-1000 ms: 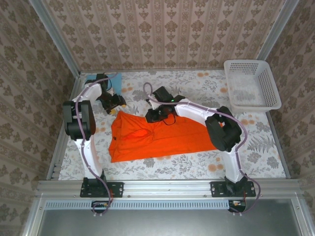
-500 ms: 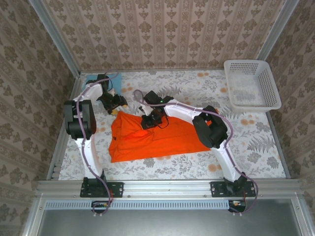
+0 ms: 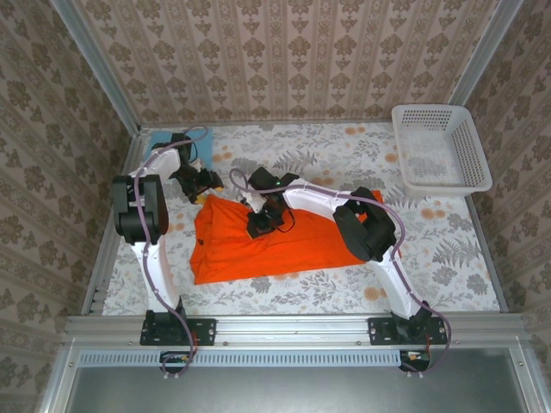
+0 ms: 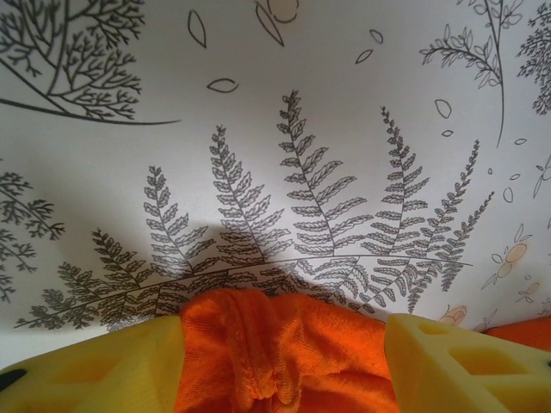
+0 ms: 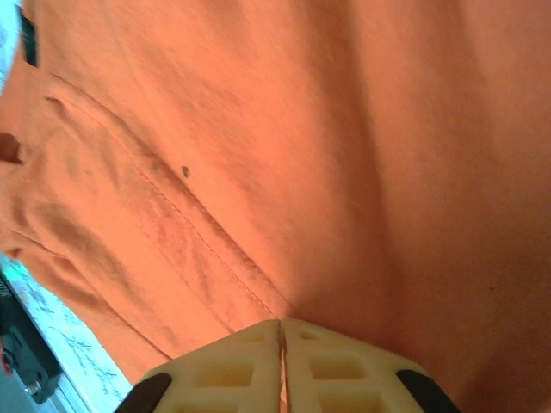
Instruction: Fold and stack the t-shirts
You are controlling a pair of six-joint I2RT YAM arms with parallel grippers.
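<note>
**Early stage: orange shirt mid-fold, blue one waiting, no stack yet**

The orange t-shirt [image 3: 293,249] lies spread on the surface [image 3: 344,155], left of centre. It is mostly flat and wide rather than compact, with its far-left corner bunched up. By my read this is no finished fold, maybe one fold in at most. The light blue t-shirt [image 3: 160,138] sits at the far-left corner of the surface, apart from the orange one and partly hidden by the left arm. I can't tell if it is folded. Nothing is stacked.

The left end effector [image 3: 207,183] is at the orange shirt's far-left corner. In the left wrist view its yellow fingers [image 4: 95,370] stand apart, low over the surface, with a wad of orange cloth filling the gap. Whether that cloth is truly pinched I can't tell.

The right end effector [image 3: 261,222] is over the far-middle of the shirt. Its fingers [image 5: 232,370] are pressed together, tips down on the fabric beside a stitched seam. I can't tell if a thin layer is nipped.

The white lattice basket [image 3: 429,107] is far right, well apart, with no shirt in it.

Left to do, as I judge it: bring the orange shirt down to a compact fold, fold the blue one if needed, and put one on the other. Most of the task is ahead.
</note>
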